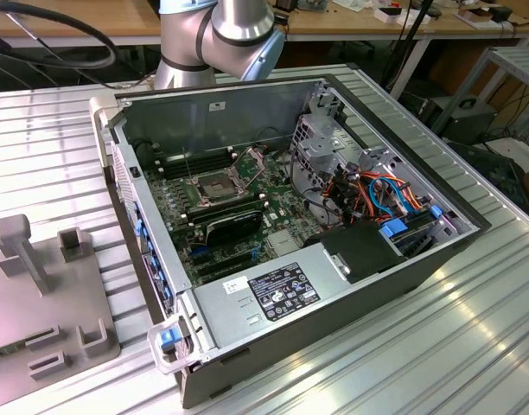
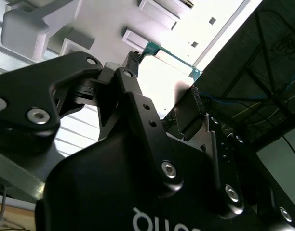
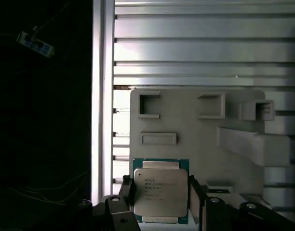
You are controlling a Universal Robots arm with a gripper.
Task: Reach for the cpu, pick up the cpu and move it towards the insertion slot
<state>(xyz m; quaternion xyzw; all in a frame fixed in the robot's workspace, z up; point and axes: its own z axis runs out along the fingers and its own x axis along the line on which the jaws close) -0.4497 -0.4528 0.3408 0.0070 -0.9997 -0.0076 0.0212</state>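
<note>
In the first wrist view the gripper (image 3: 160,196) is clamped on the cpu (image 3: 160,190). Its two black fingers (image 3: 127,192) press against opposite edges of the green board, with the silver lid facing the camera. Behind the cpu lies a grey tray (image 3: 186,139) with raised blocks and pockets, resting on the ribbed metal table (image 3: 205,48). The cpu is clear of the tray.

The second wrist view looks along the gripper (image 2: 164,75) from behind. The fingertips pinch the cpu (image 2: 172,59), whose green edge stands out against a bright glare.

The exterior view gives the wider scene. An open case (image 1: 213,108) lies on the table (image 1: 420,346), with the tray (image 1: 40,294) beside it on the exterior view's left. The slot (image 1: 214,184) sits on the board inside the case, its silver frame open around a dark centre. The arm (image 1: 221,35) rises behind the case.
</note>
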